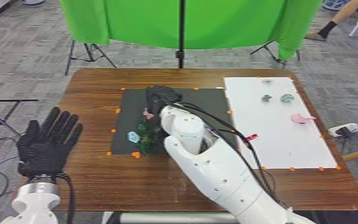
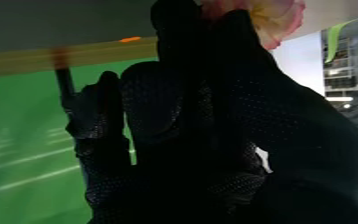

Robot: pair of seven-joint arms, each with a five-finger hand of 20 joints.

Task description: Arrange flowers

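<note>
Flower (image 2: 286,19): its pink head is seen at the tips of the right hand (image 2: 273,95), in the right wrist view; in the head view this hand is found over the far part of the dark mat (image 1: 213,102).
Petals: they look thin and soft; the flower is judged to be very light, and its petals may be easily creased if they are pressed.
Stem: it is hidden by the glove, so its length cannot be told; it is expected to be stiffer than the petals, but thin, and it may be rolled or slipped between the gloved fingertips.
Place of hold: the stem is best taken a little below the head, with a gentle pinch, so that the petals are left free.
Right hand: the thumb and a finger are brought close together, but the flower is not yet pinched by them.
Right arm (image 1: 213,172): it is stretched forward from the near edge, slanting to the left, with its wrist above the mat.
Left hand (image 1: 47,147): it is held beside the table (image 1: 91,177), with straight fingers slightly apart.
</note>
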